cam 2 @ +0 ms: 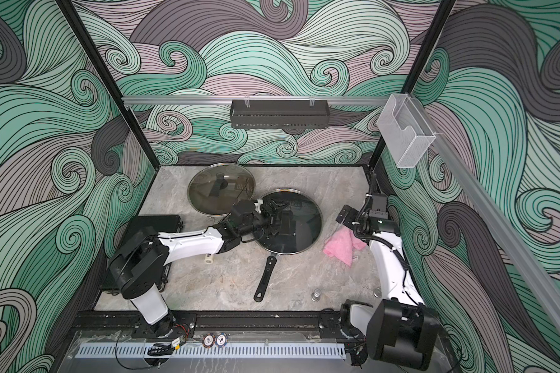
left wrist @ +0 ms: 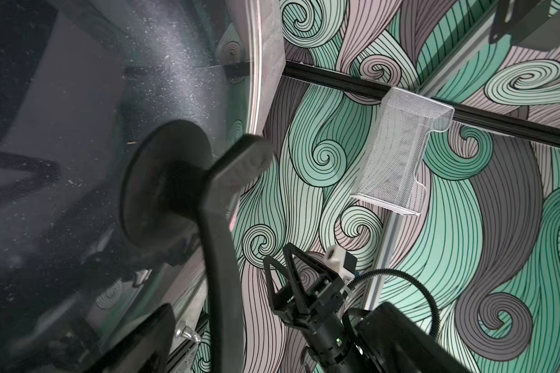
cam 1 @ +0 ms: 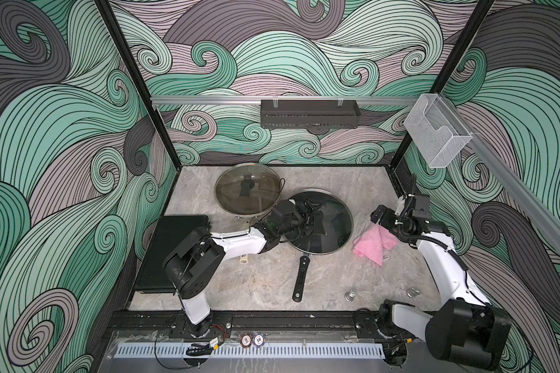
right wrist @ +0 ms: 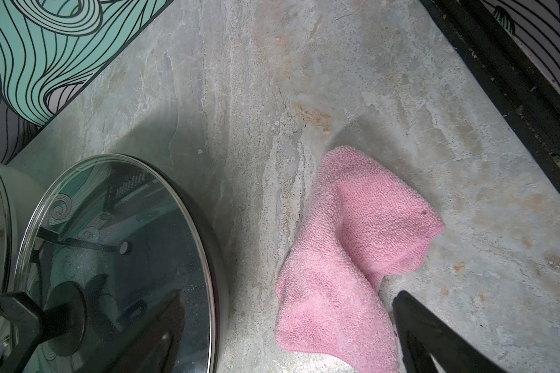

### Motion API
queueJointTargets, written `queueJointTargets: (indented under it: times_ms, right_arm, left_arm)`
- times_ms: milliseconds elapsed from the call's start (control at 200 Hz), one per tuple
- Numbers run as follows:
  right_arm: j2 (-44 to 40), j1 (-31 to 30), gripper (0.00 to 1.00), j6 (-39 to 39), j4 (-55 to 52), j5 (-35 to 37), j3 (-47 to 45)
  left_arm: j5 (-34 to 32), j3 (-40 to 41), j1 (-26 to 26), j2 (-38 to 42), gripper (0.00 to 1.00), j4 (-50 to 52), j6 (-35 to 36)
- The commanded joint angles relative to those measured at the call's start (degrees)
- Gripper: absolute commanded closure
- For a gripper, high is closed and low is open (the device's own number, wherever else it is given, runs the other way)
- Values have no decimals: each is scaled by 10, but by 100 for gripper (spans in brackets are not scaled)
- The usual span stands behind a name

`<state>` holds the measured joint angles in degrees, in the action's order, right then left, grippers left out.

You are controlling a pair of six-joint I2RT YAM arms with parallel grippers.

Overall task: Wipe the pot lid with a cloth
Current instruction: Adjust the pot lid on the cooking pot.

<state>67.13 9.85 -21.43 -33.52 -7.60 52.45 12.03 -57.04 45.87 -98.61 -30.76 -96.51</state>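
Left tool (cam 1: 308,215) at the black knob (left wrist: 162,184) of the glass lid (cam 1: 337,226) on the frying pan (cam 1: 300,274), mid-desk (cam 1: 337,284) — jaws spread wide, gripping nothing. Lid: stiff, slick, breakable, prob. some heft; knob's the safe hold. Just right of it the pink cloth (cam 1: 370,247) lies crumpled, not touching the lid. Soft, light, limp — pinch the raised fold (right wrist: 346,226). Right tool (cam 1: 378,218) hovers over it, released, empty. L wrist view alone shows specks on the glass; R wrist view alone shows terry texture; top views place both arms.
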Motion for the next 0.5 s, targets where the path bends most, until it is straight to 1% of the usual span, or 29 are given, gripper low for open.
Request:
queueJointTargets:
  times_ms: [0, 30, 55, 140, 190, 240, 280, 325, 350, 440, 495]
  right_arm:
    - [-3, -2, 1, 3, 2, -5, -6]
    - [-5, -2, 1, 3, 2, -4, -6]
    - [-4, -2, 1, 3, 2, -4, -4]
    - [-6, -2, 1, 3, 1, -4, -3]
    - [-6, -3, 1, 4, 0, -4, -3]
    - [-8, -3, 1, 3, -1, -3, -3]
    - [-8, -3, 1, 3, -1, -2, -1]
    - [-10, -2, 1, 2, -2, 2, 1]
    - [-13, -3, 1, 0, -4, 3, 4]
    - [-29, -3, 1, -10, 1, 5, 15]
    - [-40, -2, 1, -13, 4, 11, 27]
  left_arm:
    - [-9, -38, -6, 12, 1, 135, 74]
    - [-11, -63, -6, 12, 1, 197, 83]
    - [-7, -76, -9, 11, 1, 225, 81]
    - [1, -68, -15, 4, 2, 164, 86]
    - [0, -77, -18, 5, 1, 182, 90]
    - [-3, -93, -18, 10, 1, 224, 108]
    - [-2, -92, -22, 20, 1, 213, 120]
    - [-24, -93, -23, 41, 1, 217, 148]
    - [-41, -107, -24, 53, 1, 249, 173]
    - [-103, -185, -34, 89, 1, 422, 258]
    - [-150, -214, -37, 106, 1, 484, 292]
